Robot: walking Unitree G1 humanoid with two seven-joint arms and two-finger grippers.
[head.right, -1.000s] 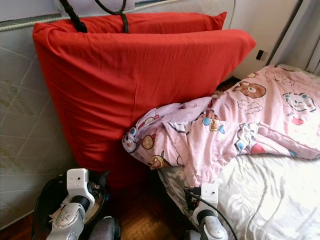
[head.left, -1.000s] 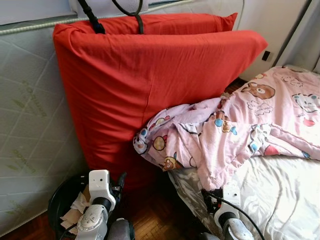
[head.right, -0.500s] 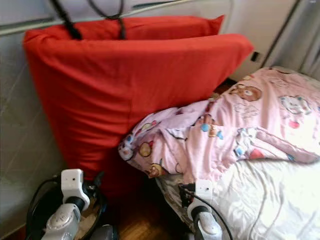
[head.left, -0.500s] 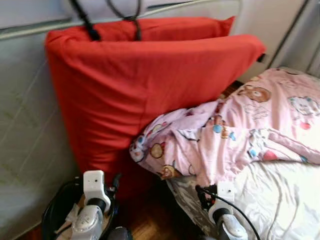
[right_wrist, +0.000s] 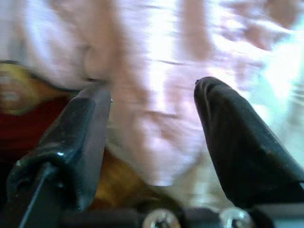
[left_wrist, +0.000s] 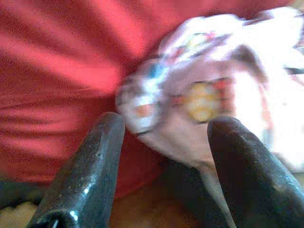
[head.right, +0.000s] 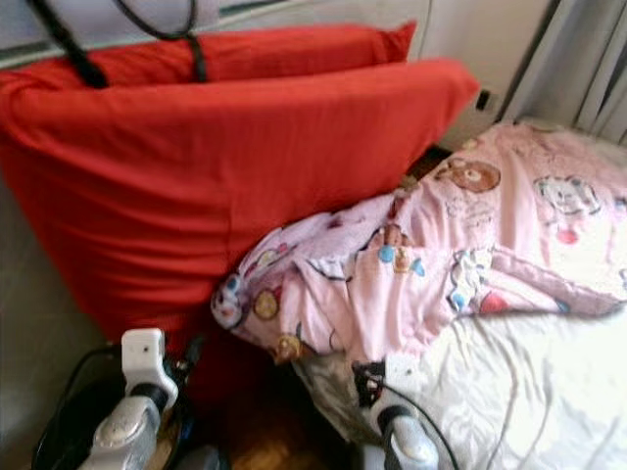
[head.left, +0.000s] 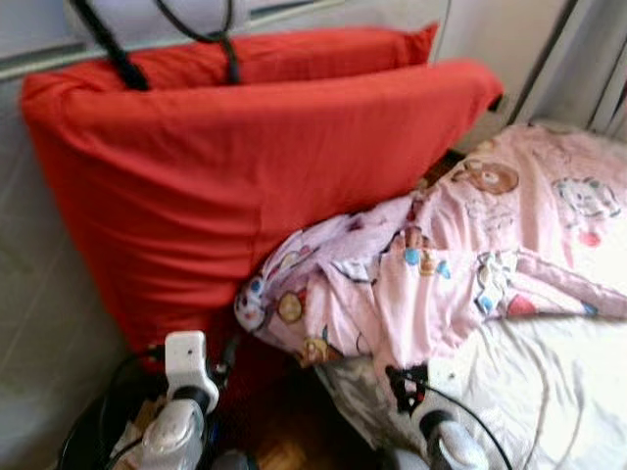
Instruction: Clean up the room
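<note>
A pink blanket (head.left: 441,264) printed with cartoon animals lies crumpled across the bed, one corner hanging off the near left edge. A large folded red mattress stands on edge behind it, leaning on an upright grey mattress (head.left: 29,323). My left arm (head.left: 176,431) is low in front of the red mattress. My left gripper (left_wrist: 168,123) is open and empty, and faces the hanging blanket corner (left_wrist: 190,99). Low by the bed edge is my right arm (head.left: 446,446). My right gripper (right_wrist: 152,88) is open and empty, close to the pink blanket (right_wrist: 156,57).
A white sheet (head.left: 549,392) covers the bed on the right. A black bin (head.left: 93,446) with paper in it stands at the lower left. Dark wooden floor (head.left: 284,450) shows between bin and bed. Black straps (head.left: 108,44) hang over the red mattress. Grey curtains (head.left: 588,69) hang at the back right.
The whole picture has shifted and blurred, with the red mattress now larger and reaching further left, so the camera has moved. Both arms stay low; red mattress and blanket lie as before.
</note>
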